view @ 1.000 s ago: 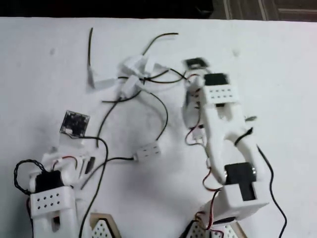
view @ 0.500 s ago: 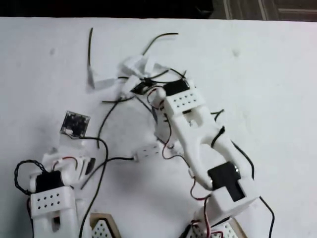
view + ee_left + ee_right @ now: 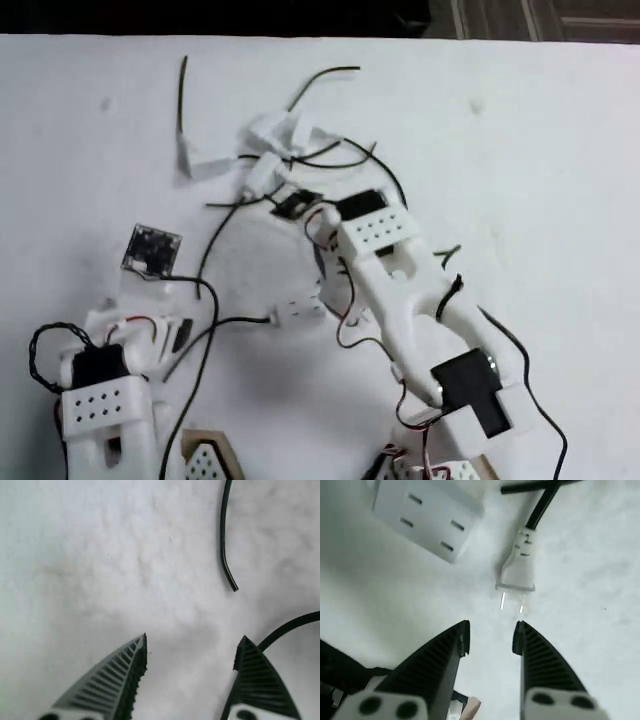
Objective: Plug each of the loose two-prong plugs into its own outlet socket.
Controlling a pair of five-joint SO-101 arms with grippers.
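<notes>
A white two-prong plug (image 3: 516,575) lies flat on the white desk (image 3: 590,645). Its two metal prongs point back toward the right jaws, and its black cord (image 3: 540,507) runs away from them. The plug's long axis is close to in line with the jaws' reach, so the jaws face it prongs-first. The right jaws are open with a moderate gap and hold nothing. Their tips sit just short of the prongs, without touching them.

A white outlet block (image 3: 422,512) with four slots showing lies beyond the jaw tips, off to one side of the plug and apart from it. No plug is in those slots.

From above, the right arm (image 3: 400,280) stretches out to the tangle of black cords and white parts near the middle of the desk. It is clearly the nearer arm to this plug. The left arm (image 3: 100,390) sits folded at the near edge, well apart from the tangle. The left jaws are also wide open and empty, above bare desk, with a loose cable end (image 3: 226,555) ahead of them.

Grasping the plug body across its width likely calls for the jaws to pass over the prongs first.
</notes>
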